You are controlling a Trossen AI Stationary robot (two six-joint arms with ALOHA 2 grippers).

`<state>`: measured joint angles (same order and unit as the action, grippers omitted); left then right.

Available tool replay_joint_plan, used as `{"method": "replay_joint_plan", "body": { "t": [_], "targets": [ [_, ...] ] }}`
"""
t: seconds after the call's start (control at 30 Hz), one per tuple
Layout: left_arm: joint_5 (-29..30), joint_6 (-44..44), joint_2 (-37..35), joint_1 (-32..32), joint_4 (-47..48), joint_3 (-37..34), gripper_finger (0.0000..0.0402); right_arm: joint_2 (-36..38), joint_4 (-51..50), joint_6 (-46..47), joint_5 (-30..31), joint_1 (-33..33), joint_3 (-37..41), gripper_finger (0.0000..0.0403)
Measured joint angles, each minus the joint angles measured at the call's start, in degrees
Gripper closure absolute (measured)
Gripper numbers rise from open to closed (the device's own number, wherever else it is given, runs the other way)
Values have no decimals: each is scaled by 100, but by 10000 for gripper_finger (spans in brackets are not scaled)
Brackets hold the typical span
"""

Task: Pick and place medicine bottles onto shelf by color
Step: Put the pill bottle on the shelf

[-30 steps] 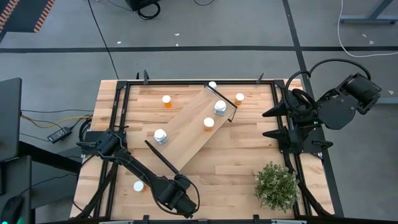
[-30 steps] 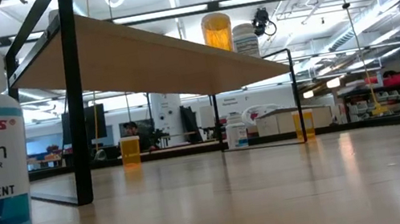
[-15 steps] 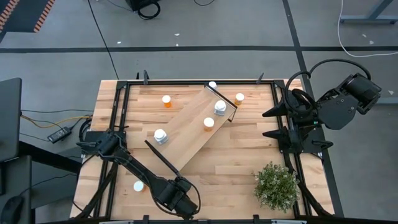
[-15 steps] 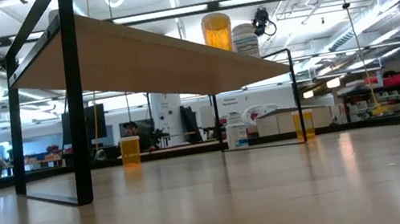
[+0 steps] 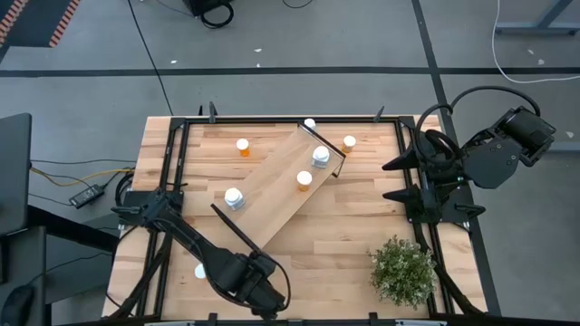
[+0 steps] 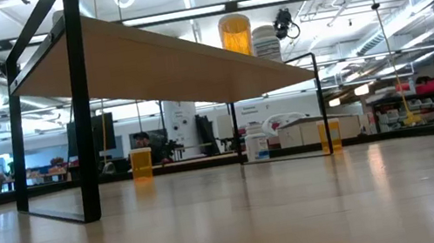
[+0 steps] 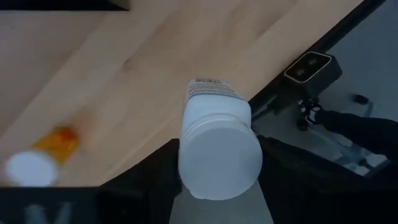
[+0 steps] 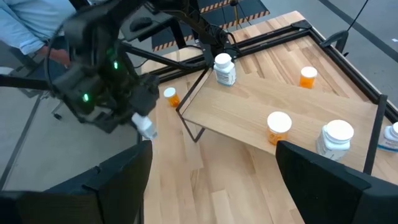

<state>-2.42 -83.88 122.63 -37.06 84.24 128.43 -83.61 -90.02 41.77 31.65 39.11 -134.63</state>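
Left wrist view shows a white bottle point(image 7: 219, 146) clamped between the left gripper point(image 7: 217, 177) fingers, cap toward the camera, body running away from the wrist toward the tabletop point(image 7: 93, 81) below. Lifted clear of the wood, by the look of the right wrist view, where the same bottle point(image 8: 144, 127) hangs under the left gripper point(image 8: 127, 112) at a slant, off the shelf's near corner. Seen from above, left gripper point(image 5: 254, 282) at the table's front edge, arm folded low across the front-left corner, with an orange bottle point(image 5: 200, 270) on the table just beside the forearm. Shelf point(image 5: 276, 186) lying diagonally, up and to the right of the gripper, near end closest; already carrying a white bottle point(image 5: 234, 197) at the near end, an orange one point(image 5: 304, 179) mid-board and a second white bottle point(image 5: 321, 157) toward the far end. Probably a carry up and across, then, toward one of the whites. Long axis of the held bottle tilted, so likely needs righting before set-down. Right gripper point(image 8: 211, 186) parked wide open and empty at the table's right edge, well apart from everything; left arm plainly nearer.
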Motion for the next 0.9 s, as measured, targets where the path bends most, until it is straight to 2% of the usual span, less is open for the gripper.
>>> {"method": "replay_joint_plan", "body": {
  "t": [0.17,0.3,0.5,0.73,0.9],
  "targets": [
    [-2,84,-9,60,600,669,211,0,2,-83,-20,0,0,54],
    [-14,177,-190,179,506,610,215,0,2,-93,-25,0,0,54],
    [-30,338,-236,304,535,631,200,0,2,-93,-66,0,0,54],
    [-39,429,-243,352,532,653,216,2,2,-93,-149,0,0,54],
    [-132,424,-358,351,486,657,206,2,2,-92,-149,0,0,54]
  ]
}}
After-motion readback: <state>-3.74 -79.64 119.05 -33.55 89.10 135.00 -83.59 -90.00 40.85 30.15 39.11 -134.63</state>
